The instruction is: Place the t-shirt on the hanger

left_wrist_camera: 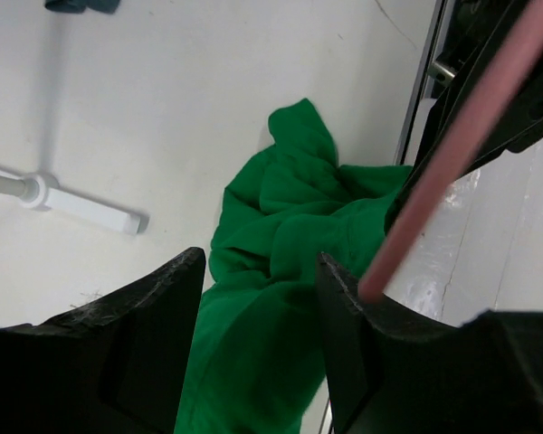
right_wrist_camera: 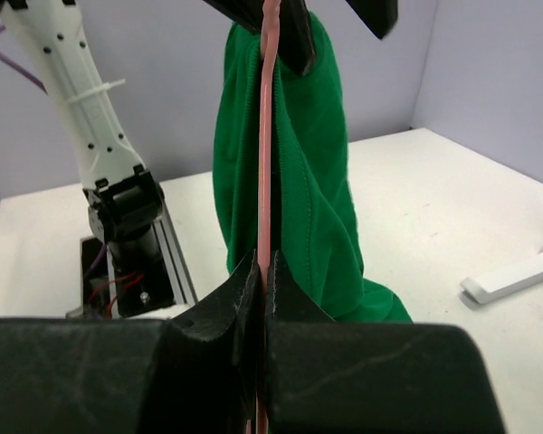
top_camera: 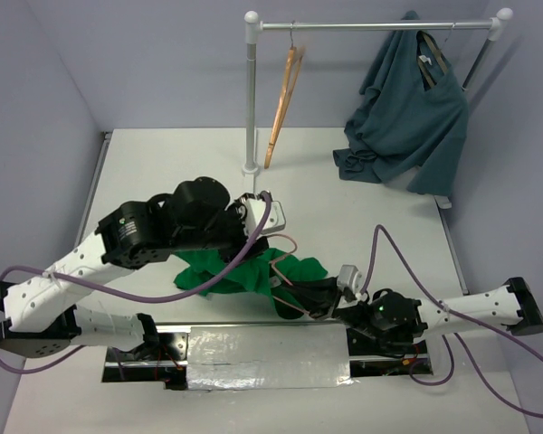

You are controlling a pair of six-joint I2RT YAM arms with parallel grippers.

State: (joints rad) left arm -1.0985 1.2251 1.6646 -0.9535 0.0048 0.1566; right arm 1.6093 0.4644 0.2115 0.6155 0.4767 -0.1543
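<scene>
Shows t-shirt (right_wrist_camera: 317, 181) hanging in a long green bunch just behind the right fingers, its top up by the left fingers, its tail on table (right_wrist_camera: 452, 208). Shows hanger (right_wrist_camera: 267, 136), a thin pink wire, rising straight from the right fingers to one left finger. Shows left gripper (left_wrist_camera: 261, 262) with fingers apart, cloth in the gap. Shows right gripper (right_wrist_camera: 261, 267) with fingers together, clamped on the wire.

Green t-shirt (top_camera: 210, 273) on white table (top_camera: 176, 167)
</scene>
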